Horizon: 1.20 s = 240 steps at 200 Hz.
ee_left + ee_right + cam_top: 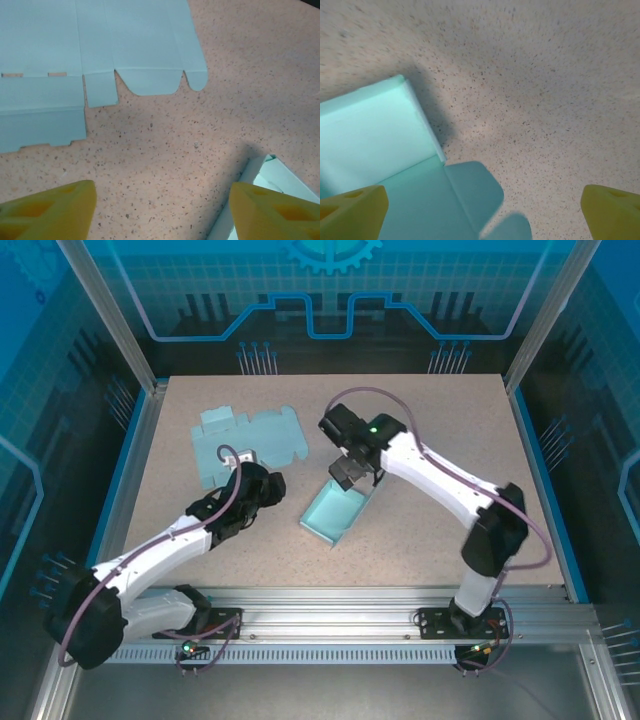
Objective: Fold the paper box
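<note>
On the speckled table (440,440) I see a flat box blank (245,440) at the far left and the half-formed paper box (338,512) near the middle, its top open. My left gripper (266,488) hangs between them, jaws spread and gripping nothing. My right gripper (351,478) hovers wide open over the box's far end, also holding nothing.

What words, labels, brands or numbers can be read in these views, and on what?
None can be read.
The flat box blank and the part-folded box are plain teal, with no print.
The backdrop shows only a gear shape and line patterns, no letters or numbers.
</note>
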### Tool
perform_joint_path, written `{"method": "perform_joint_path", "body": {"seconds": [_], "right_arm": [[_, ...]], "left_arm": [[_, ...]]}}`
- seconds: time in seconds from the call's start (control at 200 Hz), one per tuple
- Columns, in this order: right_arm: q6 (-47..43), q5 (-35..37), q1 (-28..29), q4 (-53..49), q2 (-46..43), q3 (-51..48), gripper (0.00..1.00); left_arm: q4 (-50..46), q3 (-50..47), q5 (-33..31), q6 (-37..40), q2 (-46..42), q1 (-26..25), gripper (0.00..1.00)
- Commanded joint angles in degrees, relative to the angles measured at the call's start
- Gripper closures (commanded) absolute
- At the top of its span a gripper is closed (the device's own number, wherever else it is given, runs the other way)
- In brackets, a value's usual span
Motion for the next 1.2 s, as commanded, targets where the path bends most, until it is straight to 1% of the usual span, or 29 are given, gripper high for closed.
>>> {"method": "perform_joint_path", "body": {"seconds": [0.0, 0.125, 0.255, 0.335, 0.415, 0.495, 0.6, 0.715, 0.875, 0.95, 1.056, 1.196], "right_arm": [[3.2, -1.1, 1.2, 2.1, -12.1, -3.7, 0.0], [6.0, -1.7, 1.3, 7.6, -25.8, -14.1, 0.0], [8.9, -7.1, -0.5, 14.1, -40.3, -26.6, 0.0], [12.0, -11.0, -2.5, 14.4, -45.0, -32.1, 0.0], [14.3, -15.3, -3.5, 13.7, -46.0, -36.8, 0.0], [16.9, -18.5, -3.4, 13.9, -44.5, -41.8, 0.0], [20.8, -20.4, -1.6, 17.5, -43.4, -49.6, 0.0], [25.7, -21.9, 0.8, 23.7, -45.7, -57.6, 0.0], [28.9, -23.0, 1.0, 29.3, -47.0, -64.9, 0.0], [29.3, -21.9, 1.0, 29.8, -46.7, -66.0, 0.0], [30.3, -16.3, 0.7, 26.9, -46.9, -65.7, 0.0], [30.8, -10.8, -1.7, 22.0, -48.3, -63.7, 0.0]], "left_arm": [[-3.0, -0.9, 0.1, 0.9, 2.8, 0.5, 0.41], [-1.0, -2.5, 3.1, 0.4, 6.0, 0.4, 0.5], [1.8, -3.5, 7.0, 0.0, 10.4, 0.1, 0.54], [3.2, -3.5, 7.9, 0.0, 13.1, -0.9, 0.55], [4.8, -3.2, 8.1, 0.0, 15.8, -2.7, 0.57], [6.2, -2.1, 8.0, 0.0, 19.2, -4.4, 0.57], [6.8, -0.1, 7.6, 0.0, 23.9, -6.2, 0.59], [8.2, 0.3, 7.8, -1.1, 27.1, -7.8, 0.62], [11.5, -0.2, 9.8, -3.1, 29.4, -10.8, 0.64], [11.8, 0.1, 10.1, -3.9, 30.1, -12.9, 0.64], [13.8, -0.5, 10.9, -6.1, 30.0, -15.8, 0.64], [21.1, -2.8, 13.6, -10.1, 29.8, -19.6, 0.64]]}}
